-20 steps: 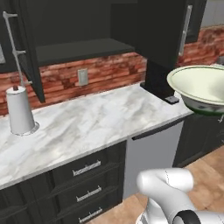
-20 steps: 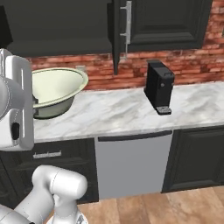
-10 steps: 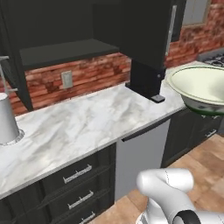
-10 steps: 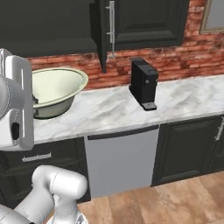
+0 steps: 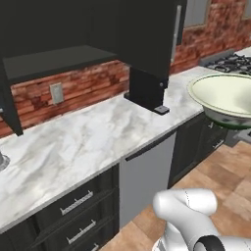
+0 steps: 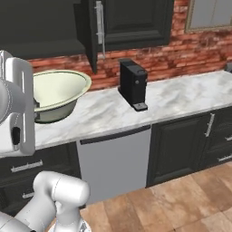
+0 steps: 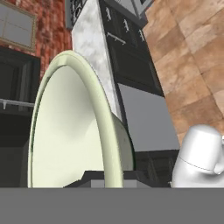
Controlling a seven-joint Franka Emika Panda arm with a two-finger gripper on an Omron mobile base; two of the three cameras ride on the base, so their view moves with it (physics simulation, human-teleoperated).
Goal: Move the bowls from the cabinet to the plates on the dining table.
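One cream-white bowl point(image 5: 223, 98), carried in the air beside the marble counter point(image 5: 83, 142), left of the coffee machine point(image 6: 132, 84) in the right base view. Gripper point(image 7: 107, 177) clamped on its rim from the side, mouth upward. Dining table unseen, direction unknowable.

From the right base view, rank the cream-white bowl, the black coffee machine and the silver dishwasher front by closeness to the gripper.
1. Cream-white bowl: held at its rim by the shut gripper, far left of the view.
2. Silver dishwasher front: below the marble counter, just right of the bowl.
3. Black coffee machine: on the counter by the brick wall, about as far as the dishwasher; too close to call.
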